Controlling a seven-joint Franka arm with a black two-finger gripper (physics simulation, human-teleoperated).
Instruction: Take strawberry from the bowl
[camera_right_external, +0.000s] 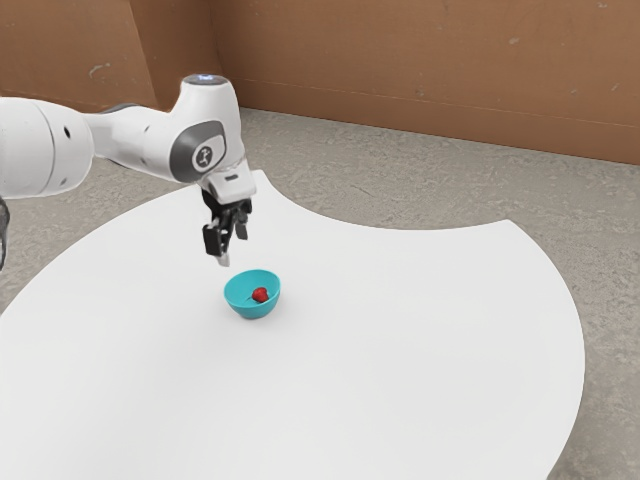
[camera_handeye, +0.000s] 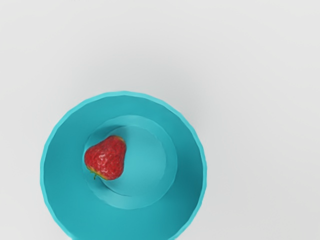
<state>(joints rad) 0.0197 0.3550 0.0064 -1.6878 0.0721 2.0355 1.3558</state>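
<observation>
White bench (camera_right_external: 400, 350); wrist view crops the bowl's (camera_handeye: 60, 170) rim. Strawberry's (camera_handeye: 106, 158) inside, toward 4 o'clock in the exterior view, underside hidden, shiny red with yellowy-green cap. My tool's (camera_right_external: 232, 247) fingers are spread.

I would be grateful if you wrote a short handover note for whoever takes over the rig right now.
Tool: open and empty, raised close to the teal bowl.
Things: the strawberry lies off-centre in the bottom of the bowl, which stands upright on the white table.
Done: the tool is near the bowl; nothing is grasped.
Left: lower, grip the strawberry, lift it out.
</observation>
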